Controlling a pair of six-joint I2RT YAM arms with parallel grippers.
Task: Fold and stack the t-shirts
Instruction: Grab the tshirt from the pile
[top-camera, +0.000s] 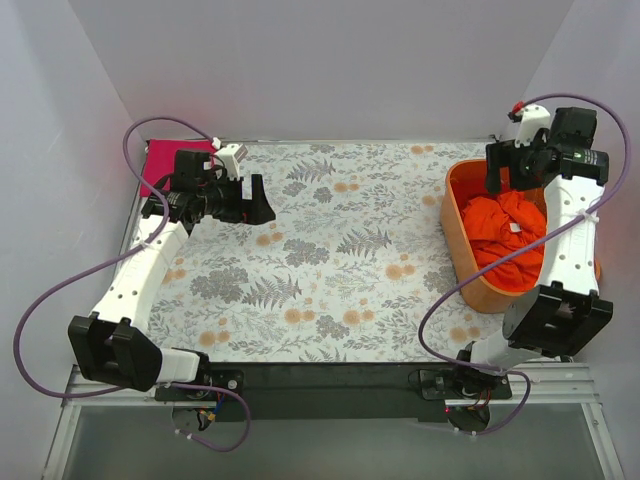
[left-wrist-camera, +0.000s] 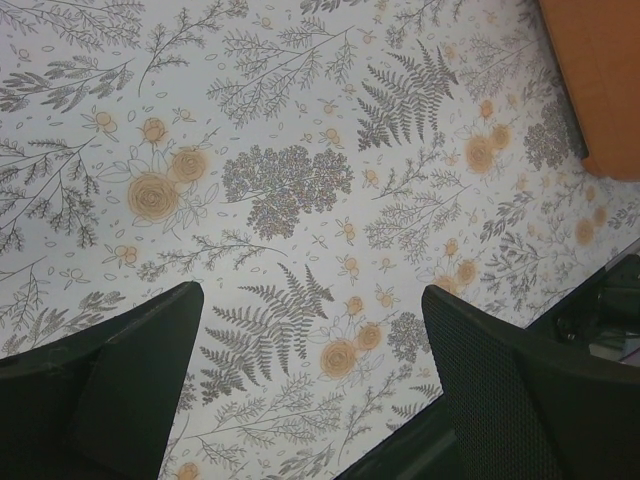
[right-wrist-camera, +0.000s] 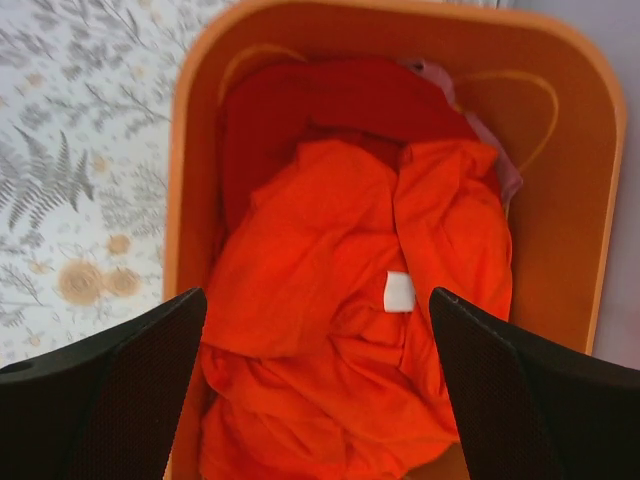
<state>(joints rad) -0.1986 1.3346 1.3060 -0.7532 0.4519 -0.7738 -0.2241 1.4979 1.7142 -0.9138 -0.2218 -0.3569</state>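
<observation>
A crumpled bright orange t-shirt (top-camera: 505, 232) fills the orange plastic tub (top-camera: 455, 215) at the right of the table. In the right wrist view the orange t-shirt (right-wrist-camera: 330, 330) shows a white label and lies on a deeper red t-shirt (right-wrist-camera: 330, 100) in the tub (right-wrist-camera: 565, 150). My right gripper (top-camera: 510, 172) hangs open and empty above it (right-wrist-camera: 315, 295). A magenta-pink t-shirt (top-camera: 165, 162) lies flat at the far left corner. My left gripper (top-camera: 260, 205) is open and empty just right of it, over bare floral cloth (left-wrist-camera: 310, 295).
A floral tablecloth (top-camera: 340, 250) covers the table. White walls close in the back and both sides. A pale pink strip of cloth (right-wrist-camera: 505, 175) shows at the tub's inner right side. The tub's corner shows in the left wrist view (left-wrist-camera: 600, 70).
</observation>
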